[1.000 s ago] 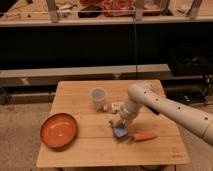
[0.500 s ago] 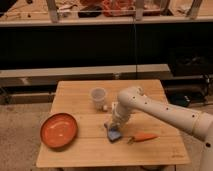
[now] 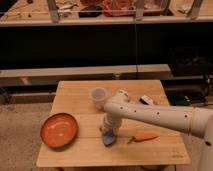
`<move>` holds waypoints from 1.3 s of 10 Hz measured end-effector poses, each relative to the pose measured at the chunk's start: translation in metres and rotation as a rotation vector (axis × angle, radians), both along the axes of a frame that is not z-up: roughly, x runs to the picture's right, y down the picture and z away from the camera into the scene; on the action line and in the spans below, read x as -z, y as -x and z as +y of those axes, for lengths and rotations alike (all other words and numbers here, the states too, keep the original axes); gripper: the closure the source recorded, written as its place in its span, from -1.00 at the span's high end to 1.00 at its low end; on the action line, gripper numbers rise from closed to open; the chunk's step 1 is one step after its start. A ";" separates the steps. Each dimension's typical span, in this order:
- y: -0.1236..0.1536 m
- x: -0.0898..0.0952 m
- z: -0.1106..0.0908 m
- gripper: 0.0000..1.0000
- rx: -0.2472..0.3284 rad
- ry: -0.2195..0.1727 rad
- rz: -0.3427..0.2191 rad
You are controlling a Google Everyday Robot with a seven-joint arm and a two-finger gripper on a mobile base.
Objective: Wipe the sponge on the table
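A small light-wood counter of planks fills the lower middle of the frame. A white arm dotted with small holes comes in from the lower right edge and bends down over the centre of the counter. At its end the claw points downward, right on top of the sponge. The sponge is a pale blue pad lying on the counter slightly below and left of the centre, and its lower edge peeks out beneath the claw. The claw touches the sponge, but I cannot tell whether it grips the sponge or only presses on it.

A clear cup stands upright just above the claw, near the bend of the arm. An orange bowl sits at the left side of the counter, well apart from the sponge. A small carrot lies on its side to the right of the sponge, close to it but not touching. A small black-and-white block shows just above the arm, toward the upper right of the counter. A long grey shelf runs across the frame behind the counter.
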State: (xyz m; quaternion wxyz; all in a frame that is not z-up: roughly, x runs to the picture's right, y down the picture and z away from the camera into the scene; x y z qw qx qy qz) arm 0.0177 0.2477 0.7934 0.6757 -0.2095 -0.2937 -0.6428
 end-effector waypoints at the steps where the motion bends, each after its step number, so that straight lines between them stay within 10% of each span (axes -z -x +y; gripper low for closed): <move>1: 0.007 0.006 0.002 -1.00 0.012 -0.012 -0.001; 13: -0.013 0.002 0.036 -1.00 -0.051 0.022 -0.020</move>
